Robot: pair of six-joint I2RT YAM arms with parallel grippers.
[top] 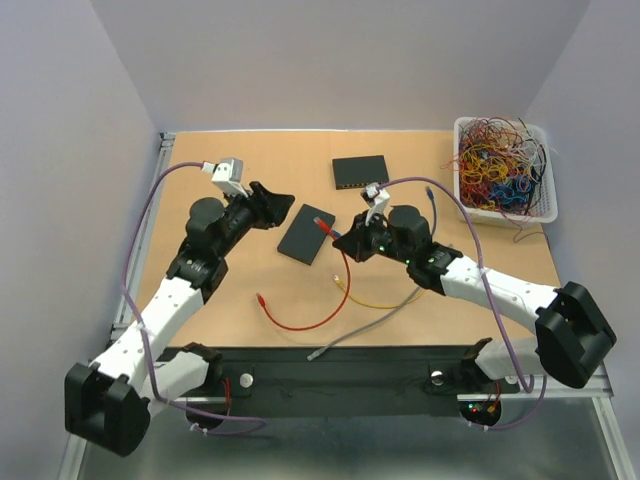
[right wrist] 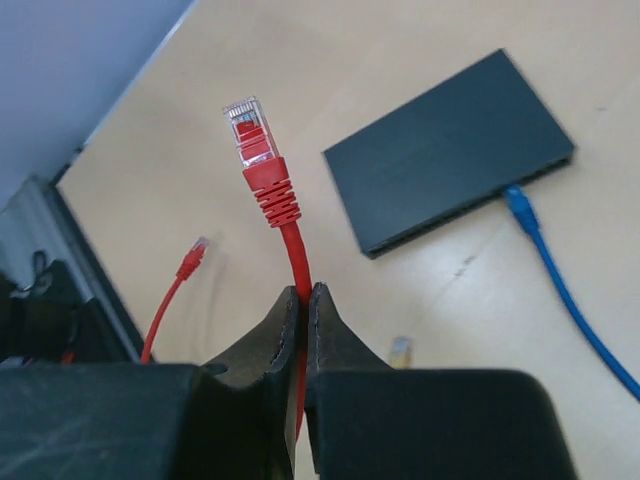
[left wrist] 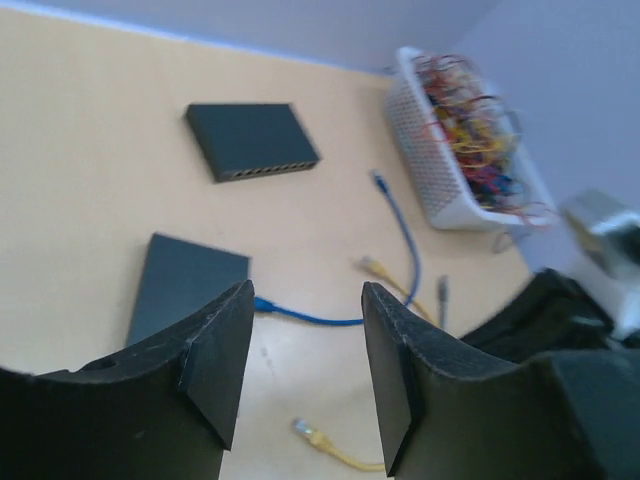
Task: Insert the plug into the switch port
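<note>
Right hand (right wrist: 303, 300) pinches the red patch cable (right wrist: 292, 255) just below its clear plug (right wrist: 250, 125), which is raised above the counter (right wrist: 430, 330) near the closer switch (right wrist: 450, 150). Left hand (left wrist: 303, 330) hangs spread, holding nothing.

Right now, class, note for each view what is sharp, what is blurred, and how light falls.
Top external view: even, soft light, faint shadows on the table. Left wrist view: soft overall; the open left claw is dark and sharp-edged, the wire basket blurred. Right wrist view: the red plug is crisp above the right claw pinching its cable, the black switch slightly softer.
</note>
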